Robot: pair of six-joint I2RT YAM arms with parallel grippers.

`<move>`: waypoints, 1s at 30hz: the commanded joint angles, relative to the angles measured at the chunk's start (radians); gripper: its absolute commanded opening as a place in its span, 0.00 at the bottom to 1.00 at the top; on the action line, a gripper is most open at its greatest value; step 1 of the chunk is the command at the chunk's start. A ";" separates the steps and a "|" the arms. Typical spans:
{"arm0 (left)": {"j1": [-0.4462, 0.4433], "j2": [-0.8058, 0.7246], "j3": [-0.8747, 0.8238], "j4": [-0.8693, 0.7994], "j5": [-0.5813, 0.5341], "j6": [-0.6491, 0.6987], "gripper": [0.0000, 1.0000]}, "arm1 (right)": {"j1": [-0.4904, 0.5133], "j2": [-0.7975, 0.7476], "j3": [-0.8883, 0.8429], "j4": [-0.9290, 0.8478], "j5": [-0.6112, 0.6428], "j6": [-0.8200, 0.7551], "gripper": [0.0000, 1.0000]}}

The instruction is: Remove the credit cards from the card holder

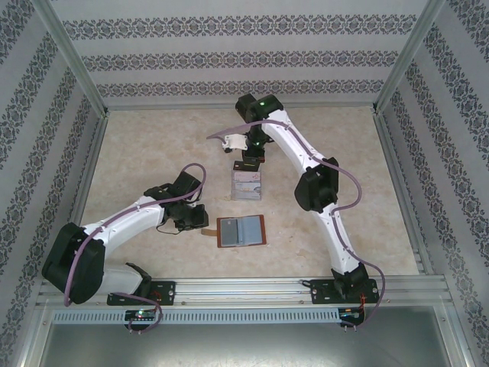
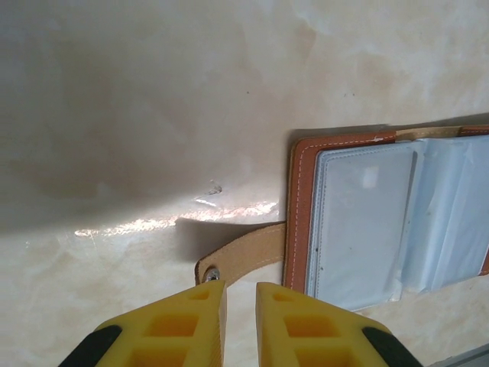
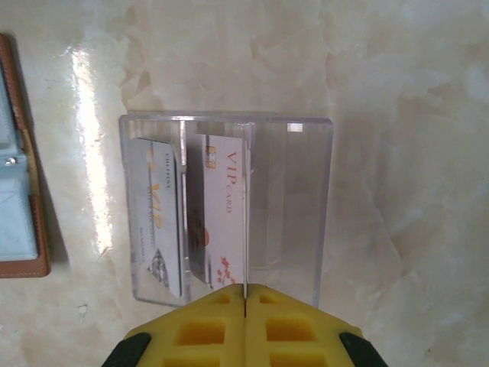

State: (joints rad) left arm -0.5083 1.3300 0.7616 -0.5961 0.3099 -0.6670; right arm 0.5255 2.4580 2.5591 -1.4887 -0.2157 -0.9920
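Note:
The reddish-brown card holder [image 1: 241,231] lies open on the table, its grey-blue pockets [image 2: 367,222] facing up. Its brown strap tab [image 2: 244,256] sticks out to the left. My left gripper [image 2: 241,287] hovers just off that tab, slightly open with nothing between its fingers. A clear plastic box [image 3: 290,206] stands behind the holder with two pale credit cards [image 3: 157,214] [image 3: 225,214] upright in its slots. Over the box, my right gripper [image 3: 245,289] is shut on a thin card seen edge-on [image 3: 245,252], which reaches down into the box.
Patterned walls and metal rails fence the tabletop on all sides. The holder's edge [image 3: 23,264] lies a short way in front of the box. Bare table lies to the right of the box and behind it.

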 commanded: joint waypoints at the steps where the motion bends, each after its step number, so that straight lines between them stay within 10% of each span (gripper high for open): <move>1: 0.013 0.009 0.024 -0.046 -0.022 -0.013 0.17 | -0.001 0.035 0.047 -0.006 0.022 -0.017 0.00; 30: 0.013 0.011 0.048 -0.060 -0.018 -0.001 0.17 | 0.028 -0.042 0.049 0.024 0.110 0.001 0.00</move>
State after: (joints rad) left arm -0.5083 1.3430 0.7815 -0.6144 0.3054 -0.6739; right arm 0.5411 2.4813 2.5835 -1.4837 -0.1421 -0.9913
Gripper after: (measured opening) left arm 0.173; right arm 0.054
